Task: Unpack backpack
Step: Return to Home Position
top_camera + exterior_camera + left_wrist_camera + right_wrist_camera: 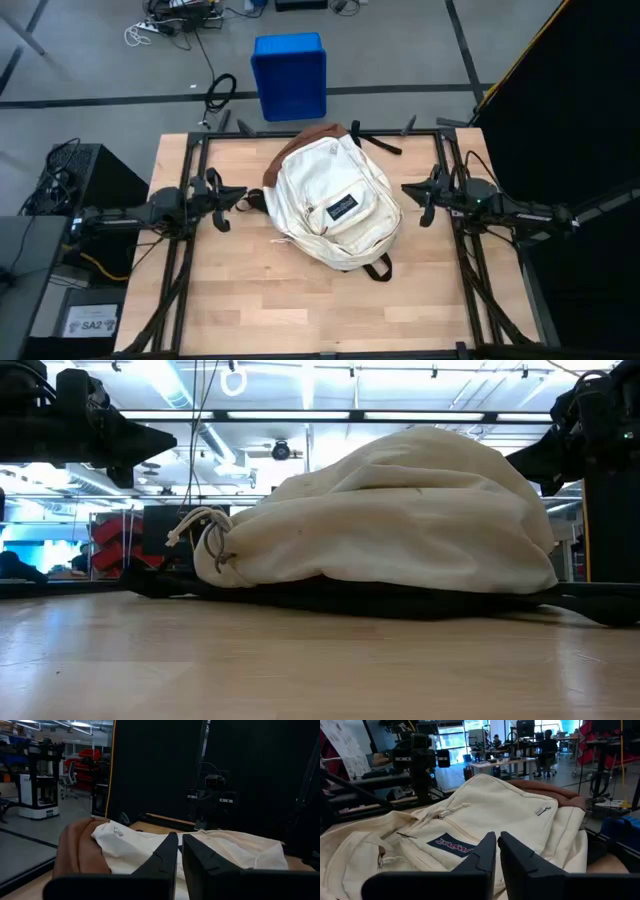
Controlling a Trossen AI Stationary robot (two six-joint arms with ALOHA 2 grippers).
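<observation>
The cream-white backpack (333, 207) lies flat on its back in the middle of the table, brown base (318, 134) toward the far edge, dark logo patch (342, 209) on its front pocket facing up. Its dark straps (377, 267) poke out from under it. My left gripper (243, 197) hovers just left of the backpack, fingers shut, touching nothing. My right gripper (408, 190) hovers just right of it, also shut and empty. The left wrist view shows the brown base (80, 850) and cream side; the right wrist view shows the logo patch (448, 846).
A blue bin (290, 75) stands on the floor beyond the table's far edge. Cables (222, 92) lie on the floor near it. Bare wood (300, 310) stretches between the backpack and the near edge. Black frame rails (470, 270) run along both table sides.
</observation>
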